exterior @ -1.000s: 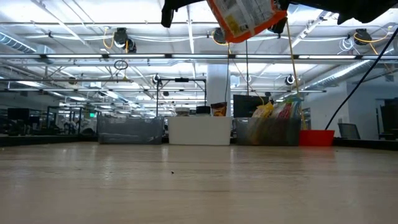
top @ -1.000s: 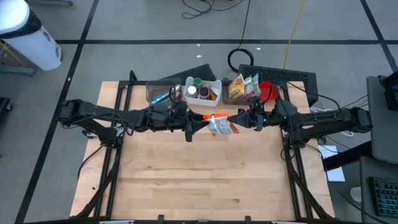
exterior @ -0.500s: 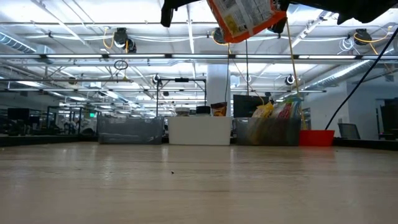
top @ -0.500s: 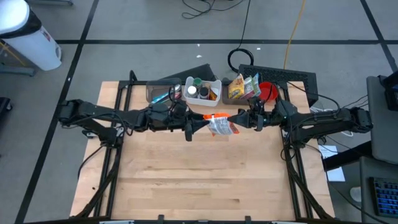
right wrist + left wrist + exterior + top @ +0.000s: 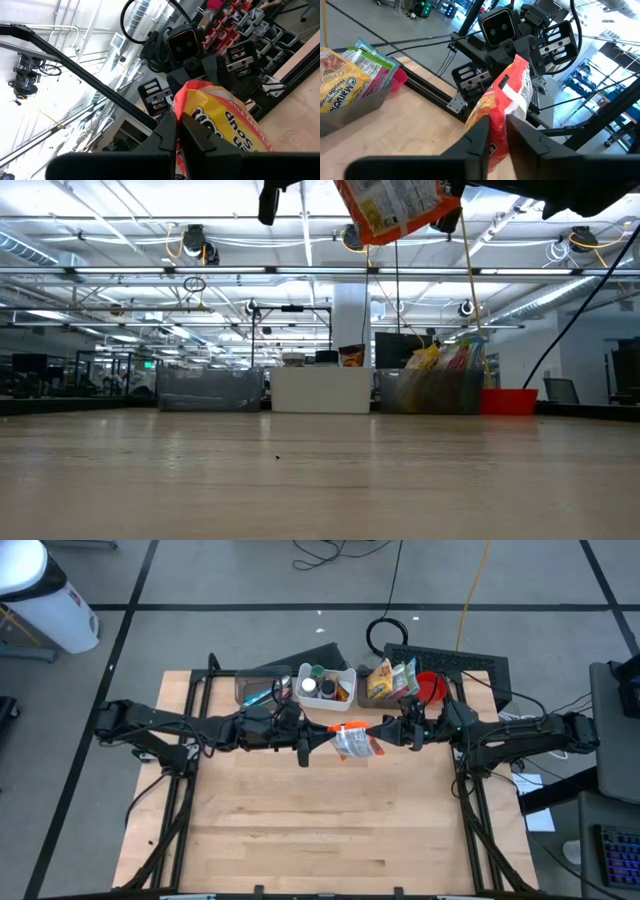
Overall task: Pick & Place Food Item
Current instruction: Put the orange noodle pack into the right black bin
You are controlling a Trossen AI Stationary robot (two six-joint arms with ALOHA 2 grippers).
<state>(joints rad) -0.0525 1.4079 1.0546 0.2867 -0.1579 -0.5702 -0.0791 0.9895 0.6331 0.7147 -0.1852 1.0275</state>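
An orange and white snack packet [image 5: 352, 743] hangs high over the table's far middle, between my two arms. My left gripper [image 5: 328, 738] reaches in level from the table's left and is closing on it. My right gripper [image 5: 386, 732] comes from the table's right and is shut on its other side. The low view shows the packet [image 5: 395, 210] far above the wooden table top [image 5: 320, 480]. Each wrist view looks across the packet at the other arm's wrist. My left gripper has the packet's edge toward the table's left [image 5: 495, 117] between its two fingers [image 5: 479, 134], coming in level from the left. The packet is lifted clear of the table. My right gripper pinches the packet's orange edge toward the table's right [image 5: 195, 100] between its two fingers [image 5: 167, 127], from the right and slanting slightly upward. The packet sits clear of everything below.
Along the far edge stand a clear bin [image 5: 262, 687], a white bin with jars [image 5: 327, 683], a bin of snack packets [image 5: 392, 680] and a red bowl [image 5: 430, 687]. The wooden table [image 5: 320, 830] spreads out on the near side of the arms.
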